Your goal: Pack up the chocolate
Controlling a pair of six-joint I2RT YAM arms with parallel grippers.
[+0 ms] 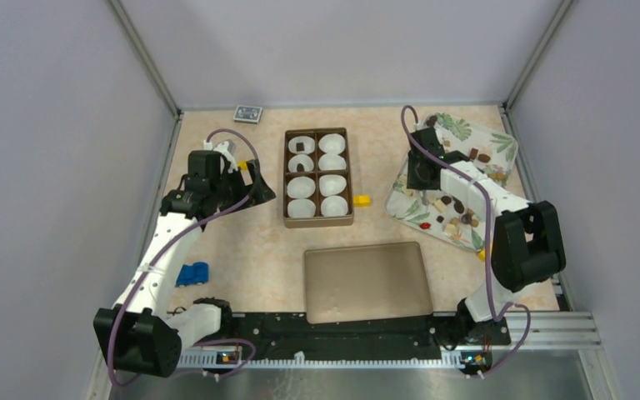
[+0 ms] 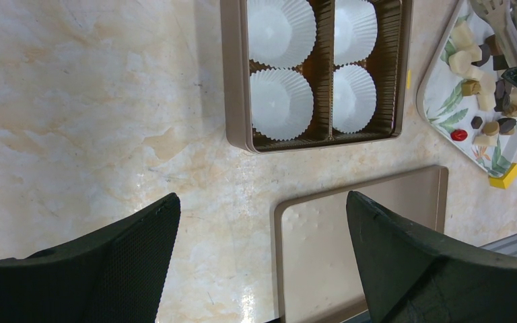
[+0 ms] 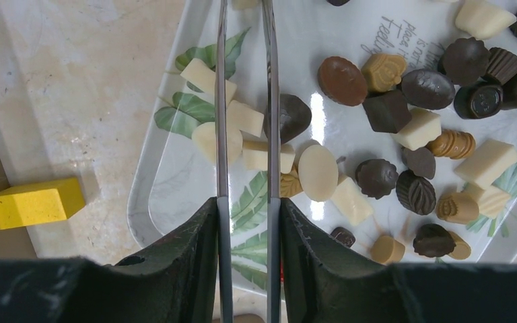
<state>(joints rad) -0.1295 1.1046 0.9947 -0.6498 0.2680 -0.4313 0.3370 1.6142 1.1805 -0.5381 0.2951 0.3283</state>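
Note:
Many small chocolates (image 3: 377, 121), dark, brown and cream, lie on a leaf-print tray (image 1: 500, 142), which also shows in the right wrist view (image 3: 175, 195). My right gripper (image 3: 246, 205) is shut on metal tongs (image 3: 220, 101) whose blades reach over the tray's near corner; their tips are out of view. In the top view my right gripper (image 1: 423, 160) hangs over the tray's left end. A brown box (image 1: 318, 221) holds white paper cups (image 2: 281, 102); the two far left cups hold a dark piece each. My left gripper (image 2: 262, 202) is open and empty, left of the box (image 1: 254, 187).
The flat brown lid (image 1: 367, 282) lies near the arm bases. Yellow blocks sit beside the box (image 1: 362, 200) and the left gripper (image 1: 242, 165). A blue object (image 1: 192, 273) lies at the left, a card pack (image 1: 247, 113) at the back wall.

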